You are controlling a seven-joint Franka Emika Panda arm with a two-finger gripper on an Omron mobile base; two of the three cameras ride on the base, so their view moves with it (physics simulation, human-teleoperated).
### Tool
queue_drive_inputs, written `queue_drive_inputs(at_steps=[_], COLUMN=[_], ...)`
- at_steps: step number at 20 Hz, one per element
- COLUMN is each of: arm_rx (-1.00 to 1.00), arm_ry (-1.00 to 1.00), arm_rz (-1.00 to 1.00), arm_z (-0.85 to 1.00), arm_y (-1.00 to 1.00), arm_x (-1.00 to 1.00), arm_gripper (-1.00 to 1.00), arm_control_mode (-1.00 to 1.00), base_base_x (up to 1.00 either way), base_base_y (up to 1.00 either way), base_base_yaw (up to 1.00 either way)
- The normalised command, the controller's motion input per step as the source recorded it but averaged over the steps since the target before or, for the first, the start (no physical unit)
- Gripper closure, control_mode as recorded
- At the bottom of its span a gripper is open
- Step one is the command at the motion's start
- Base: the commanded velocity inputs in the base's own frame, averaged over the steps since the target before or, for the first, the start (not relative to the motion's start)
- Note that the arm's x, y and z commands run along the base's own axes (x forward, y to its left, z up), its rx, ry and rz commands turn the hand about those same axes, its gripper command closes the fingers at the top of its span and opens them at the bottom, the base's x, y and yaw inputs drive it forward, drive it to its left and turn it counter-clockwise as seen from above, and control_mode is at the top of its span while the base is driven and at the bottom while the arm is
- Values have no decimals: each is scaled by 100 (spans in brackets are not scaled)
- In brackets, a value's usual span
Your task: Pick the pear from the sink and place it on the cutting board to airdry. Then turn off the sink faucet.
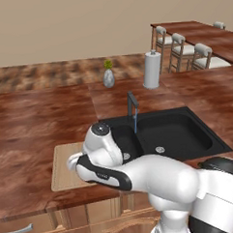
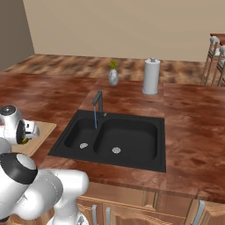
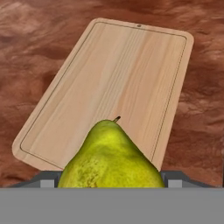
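- Now hovering over the cutting board (image 3: pixel 113 87), the gripper (image 3: pixel 111 183) is carrying the pear (image 3: pixel 111 157) clamped between its jaws, the fruit filling the lower middle of the hand view with its stem pointing toward the board.
- Judging from this, the robot is working through the placing step: the pear is out of the sink (image 2: pixel 132 149) and hanging above the board, which is lying on the counter (image 1: pixel 36 122) just left of the sink.
- Next, the move is calling for a lowering onto the bare wood and a release of the jaws; the rounded fruit may well roll once freed.
- Behind that, the sink faucet (image 2: pixel 97 102) is waiting to be shut off, its thin blue stream falling into the narrow left basin.
- Seen from the right base view, a sliver of yellow-green is showing at the hand above the board's edge; the left base view is hiding fruit and fingers behind the arm, though it is showing the board's near-left corner (image 1: pixel 61 177).
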Motion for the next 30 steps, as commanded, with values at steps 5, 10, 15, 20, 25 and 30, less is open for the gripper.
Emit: queue_drive_inputs(at_steps=[5, 10, 15, 20, 25, 30], arm_rx=[0, 0, 0, 0, 0, 0], arm_ry=[3, 3, 2, 1, 1, 1], arm_rz=[0, 0, 0, 0, 0, 0], arm_z=[-16, -14, -10, -11, -11, -10], arm_y=[6, 2, 2, 4, 2, 1], arm_x=[5, 8, 8, 7, 4, 3], arm_gripper=[100, 100, 100, 100, 100, 100], arm_control_mode=[-100, -100, -100, -100, -100, -100], base_base_x=[0, 0, 0, 0, 0, 0], base_base_y=[0, 0, 0, 0, 0, 0], base_base_yaw=[0, 0, 0, 0, 0, 0])
